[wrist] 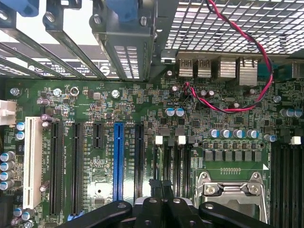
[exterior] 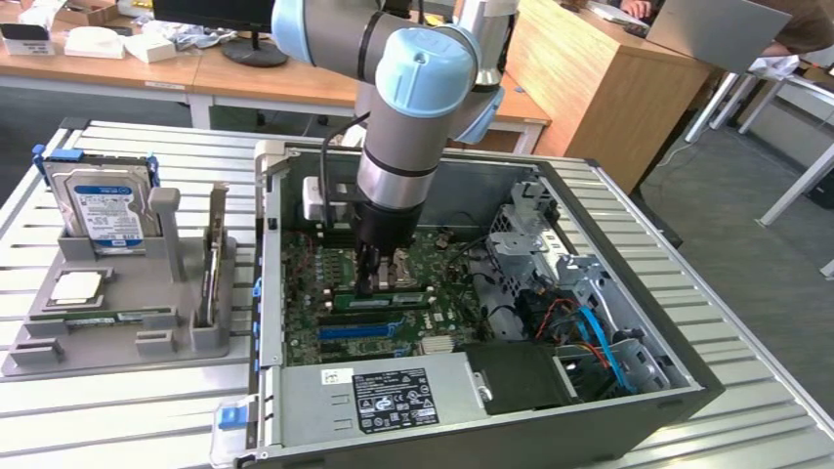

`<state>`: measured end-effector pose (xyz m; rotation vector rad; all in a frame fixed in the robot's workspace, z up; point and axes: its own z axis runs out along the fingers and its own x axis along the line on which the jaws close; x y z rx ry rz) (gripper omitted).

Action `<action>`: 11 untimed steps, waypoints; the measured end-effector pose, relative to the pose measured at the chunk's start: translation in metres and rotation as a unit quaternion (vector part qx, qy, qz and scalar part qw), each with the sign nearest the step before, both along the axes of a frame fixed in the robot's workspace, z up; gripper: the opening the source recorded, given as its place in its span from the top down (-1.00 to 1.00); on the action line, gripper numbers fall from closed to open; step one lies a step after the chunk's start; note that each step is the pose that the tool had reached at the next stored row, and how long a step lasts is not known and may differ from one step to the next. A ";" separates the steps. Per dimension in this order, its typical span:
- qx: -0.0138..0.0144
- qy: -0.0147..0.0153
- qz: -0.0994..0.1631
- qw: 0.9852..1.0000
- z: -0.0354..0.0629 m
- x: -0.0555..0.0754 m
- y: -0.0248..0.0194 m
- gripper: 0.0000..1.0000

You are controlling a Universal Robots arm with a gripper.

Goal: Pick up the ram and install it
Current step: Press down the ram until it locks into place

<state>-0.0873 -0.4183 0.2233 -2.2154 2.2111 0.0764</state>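
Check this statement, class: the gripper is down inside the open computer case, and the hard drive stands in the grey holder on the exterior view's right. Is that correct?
Not quite. The gripper is inside the open computer case, but the hard drive stands in the grey holder on the exterior view's left, as that view shows.

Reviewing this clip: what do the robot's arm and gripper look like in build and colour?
The arm has silver-grey cylindrical tube sections with pale blue round joint caps. A black cable runs down beside the wrist. Below sits a dark, narrow gripper; in the wrist view its black fingers have rounded linkage arms with screw heads.
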 end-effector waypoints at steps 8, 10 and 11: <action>0.000 0.000 0.000 1.000 -0.0009 0.000 0.0000 0.80; 0.000 0.000 0.000 1.000 -0.0009 0.000 0.0000 0.80; 0.000 0.000 0.000 1.000 -0.0010 0.000 0.0001 0.80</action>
